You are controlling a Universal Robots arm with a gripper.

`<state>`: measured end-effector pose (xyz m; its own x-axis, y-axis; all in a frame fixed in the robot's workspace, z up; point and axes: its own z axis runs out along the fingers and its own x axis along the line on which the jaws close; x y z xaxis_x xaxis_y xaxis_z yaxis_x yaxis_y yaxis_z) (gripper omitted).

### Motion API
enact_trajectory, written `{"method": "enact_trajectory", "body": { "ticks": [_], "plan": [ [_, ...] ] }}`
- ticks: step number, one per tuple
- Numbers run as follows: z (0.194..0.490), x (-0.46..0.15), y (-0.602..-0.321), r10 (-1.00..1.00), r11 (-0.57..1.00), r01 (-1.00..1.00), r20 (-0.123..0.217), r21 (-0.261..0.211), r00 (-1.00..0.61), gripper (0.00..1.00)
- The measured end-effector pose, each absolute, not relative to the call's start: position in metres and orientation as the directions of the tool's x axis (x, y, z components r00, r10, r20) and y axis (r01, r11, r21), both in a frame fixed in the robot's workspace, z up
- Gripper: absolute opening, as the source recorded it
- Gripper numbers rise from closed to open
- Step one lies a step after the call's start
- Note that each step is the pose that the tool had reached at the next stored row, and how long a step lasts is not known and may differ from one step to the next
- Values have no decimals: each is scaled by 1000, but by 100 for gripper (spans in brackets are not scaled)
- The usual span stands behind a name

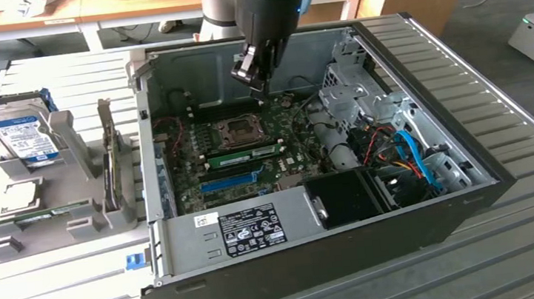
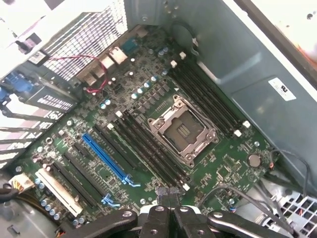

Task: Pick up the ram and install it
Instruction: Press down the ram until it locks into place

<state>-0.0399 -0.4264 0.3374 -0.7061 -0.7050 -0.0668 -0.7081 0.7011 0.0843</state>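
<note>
- The gripper [image 1: 258,83] hangs above the motherboard [image 1: 247,155], fingers pressed together, holding nothing.
- The ram [image 1: 244,152] sits in a slot beside the CPU socket [image 1: 242,128].

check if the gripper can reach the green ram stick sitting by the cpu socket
Probably yes: the case is open on top and the gripper hangs inside it above the board, nothing between it and the ram. Jaws are shut, so pressing, not grasping.

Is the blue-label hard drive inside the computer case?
No, the hard drive stands in a grey holder outside the computer case, on the exterior view's left.
</note>
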Motion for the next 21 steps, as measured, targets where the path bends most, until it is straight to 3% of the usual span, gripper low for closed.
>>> {"method": "enact_trajectory", "body": {
  "ticks": [21],
  "plan": [
    [334, -40, -426, -492, 864, -497, -67, 84, -868, 11]
  ]
}}
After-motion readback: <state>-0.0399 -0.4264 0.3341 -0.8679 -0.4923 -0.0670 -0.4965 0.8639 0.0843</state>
